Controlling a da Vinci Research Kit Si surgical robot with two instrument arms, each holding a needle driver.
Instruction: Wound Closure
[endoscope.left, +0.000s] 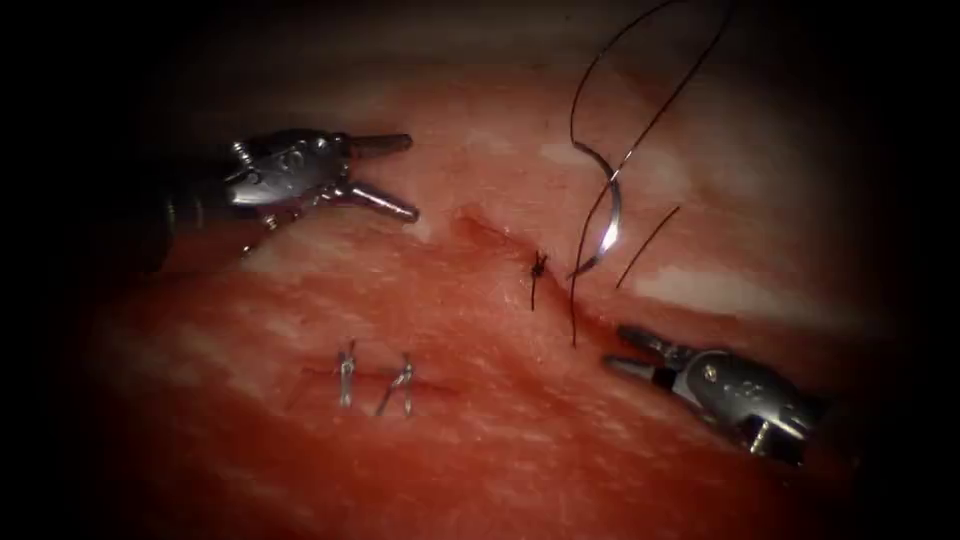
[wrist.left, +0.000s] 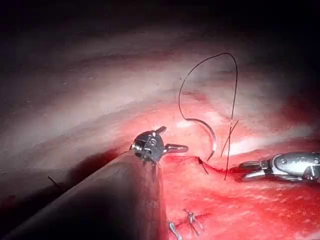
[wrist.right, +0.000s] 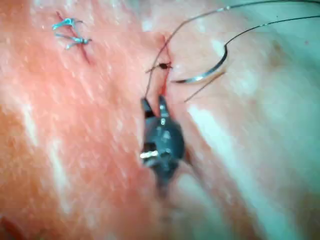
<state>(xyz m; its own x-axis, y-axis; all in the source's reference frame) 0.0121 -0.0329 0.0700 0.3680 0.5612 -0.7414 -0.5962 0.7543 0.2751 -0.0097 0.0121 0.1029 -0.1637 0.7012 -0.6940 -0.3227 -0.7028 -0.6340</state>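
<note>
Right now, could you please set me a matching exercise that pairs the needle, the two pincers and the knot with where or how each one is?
1. needle
2. left pincer
3. right pincer
4. dark knot

A. tied at the cut
B. open, empty, left of the cut
C. lying free on the tissue, right of the cut
D. open, empty, right of the cut, lower

Pairs: 1-C, 2-B, 3-D, 4-A

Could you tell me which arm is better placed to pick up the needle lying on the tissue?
Probably the right: its open, empty pincer sits just below the needle; the left pincer, also open, is farther across the cut.
</note>
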